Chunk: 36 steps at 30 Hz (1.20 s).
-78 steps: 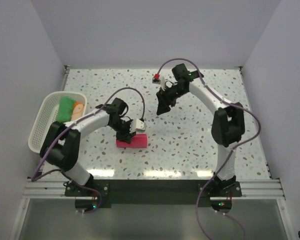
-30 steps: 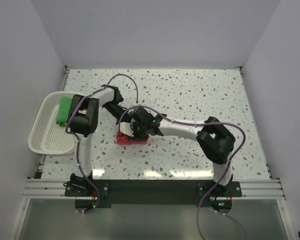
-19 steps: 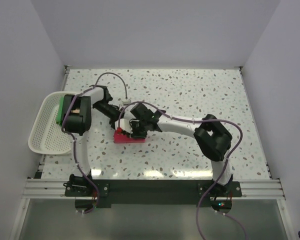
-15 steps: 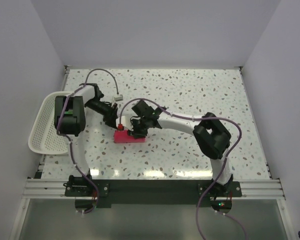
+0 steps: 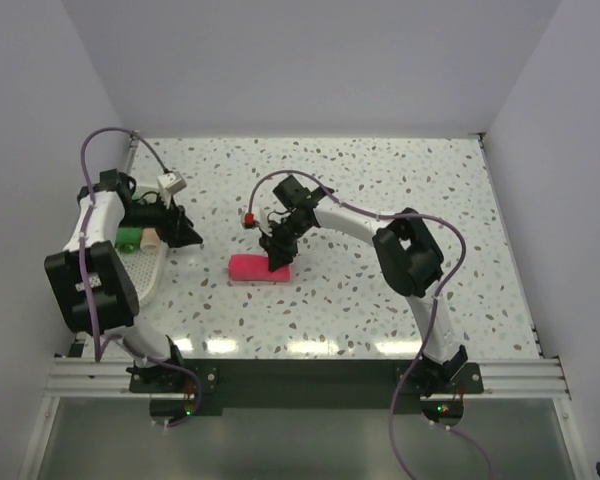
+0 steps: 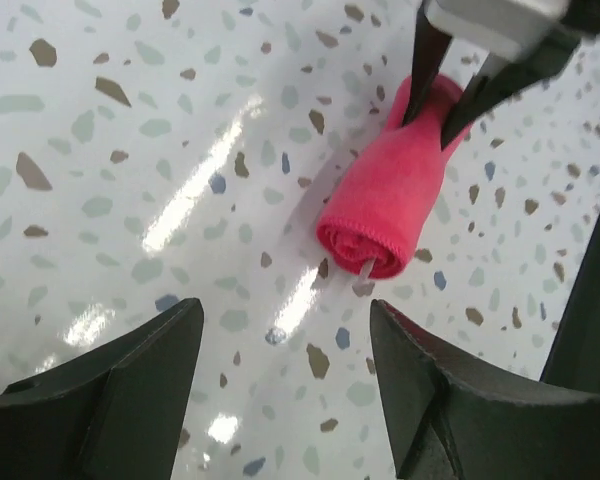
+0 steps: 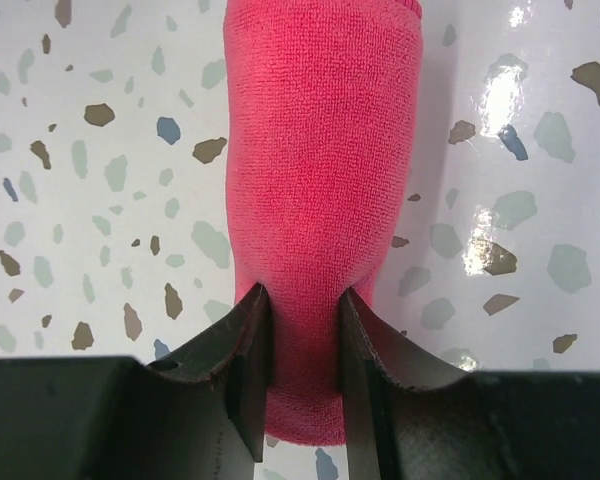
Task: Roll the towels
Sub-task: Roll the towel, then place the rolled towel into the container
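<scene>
The left gripper (image 5: 187, 238) has swung back toward the basket (image 5: 151, 268), fingers spread; the right gripper (image 7: 300, 330) alone pinches the rolled-up pink towel (image 7: 320, 150).

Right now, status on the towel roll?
Left gripper open, empty. Right gripper shut on rolled pink towel, flat on table. Nothing blocking.

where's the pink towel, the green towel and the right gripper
pink towel (image 6: 385, 200), left wrist view, middle of the roll's side
green towel (image 5: 128, 238), top external view, on the small green patch that shows
right gripper (image 7: 302, 305), right wrist view, midway between its fingertips, which pinch the roll's near end
</scene>
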Each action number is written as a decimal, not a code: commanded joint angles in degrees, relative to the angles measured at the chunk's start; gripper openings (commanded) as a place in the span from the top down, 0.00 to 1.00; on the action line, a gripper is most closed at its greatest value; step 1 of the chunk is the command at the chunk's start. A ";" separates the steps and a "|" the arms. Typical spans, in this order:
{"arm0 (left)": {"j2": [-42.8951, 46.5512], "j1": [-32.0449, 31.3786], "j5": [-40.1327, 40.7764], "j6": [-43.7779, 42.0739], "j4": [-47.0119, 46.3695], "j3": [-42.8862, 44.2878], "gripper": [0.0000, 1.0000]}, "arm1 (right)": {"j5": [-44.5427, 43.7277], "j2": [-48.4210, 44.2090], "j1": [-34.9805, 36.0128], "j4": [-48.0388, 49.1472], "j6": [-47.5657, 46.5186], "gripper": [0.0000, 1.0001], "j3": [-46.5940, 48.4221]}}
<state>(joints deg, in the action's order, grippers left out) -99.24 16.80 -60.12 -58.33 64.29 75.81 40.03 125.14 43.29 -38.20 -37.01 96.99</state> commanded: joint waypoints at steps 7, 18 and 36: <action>37.14 -11.66 19.93 -8.64 -24.01 -30.23 0.19 | 5.67 9.68 -0.75 -13.48 2.47 0.83 4.25; 49.59 -40.95 37.33 -5.58 -45.29 -48.91 0.16 | 9.10 14.95 -1.98 -14.63 4.67 0.82 8.21; 27.62 -53.71 50.88 -5.39 -67.36 -51.55 0.28 | 11.47 19.17 -2.07 -15.25 3.09 0.83 9.88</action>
<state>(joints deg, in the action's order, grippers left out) -69.21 -36.80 -12.12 -62.72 2.61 24.99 60.51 138.50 40.07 -50.98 -30.83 108.49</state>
